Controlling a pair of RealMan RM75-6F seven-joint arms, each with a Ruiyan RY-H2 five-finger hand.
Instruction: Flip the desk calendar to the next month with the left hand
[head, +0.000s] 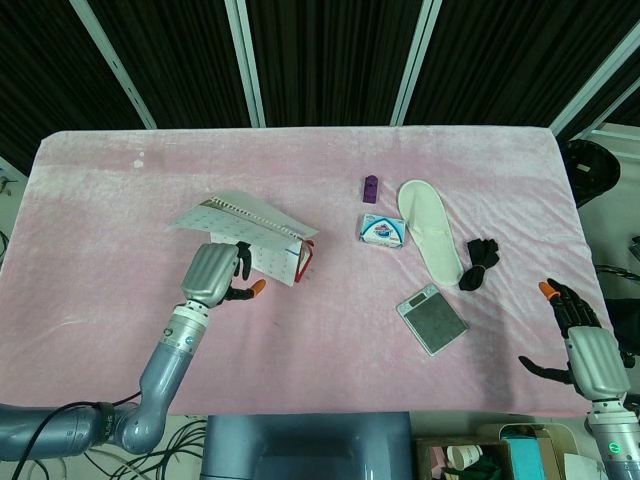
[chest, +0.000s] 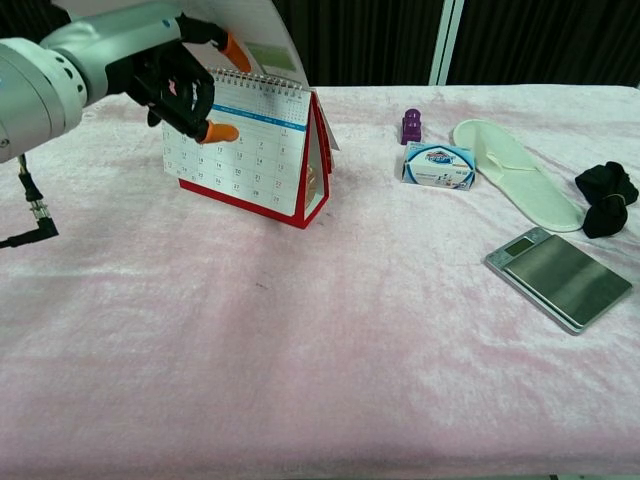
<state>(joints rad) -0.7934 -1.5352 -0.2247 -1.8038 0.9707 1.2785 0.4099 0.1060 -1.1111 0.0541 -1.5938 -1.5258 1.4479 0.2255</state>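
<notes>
The red-based desk calendar (head: 283, 255) (chest: 255, 150) stands left of centre on the pink cloth. Its front page (head: 205, 216) (chest: 262, 28) is lifted up and back over the spiral binding, and a fresh month grid shows beneath. My left hand (head: 213, 273) (chest: 165, 68) is raised in front of the calendar's upper left, fingers curled, holding that lifted page up from below. My right hand (head: 582, 333) hangs over the table's right front corner, fingers spread, holding nothing; only the head view shows it.
Right of the calendar lie a small purple object (head: 371, 187) (chest: 411, 126), a blue-and-white box (head: 382, 229) (chest: 439, 165), a white slipper (head: 430, 230) (chest: 510, 170), a black bundle (head: 480, 262) (chest: 606, 198) and a grey scale (head: 432, 319) (chest: 558, 276).
</notes>
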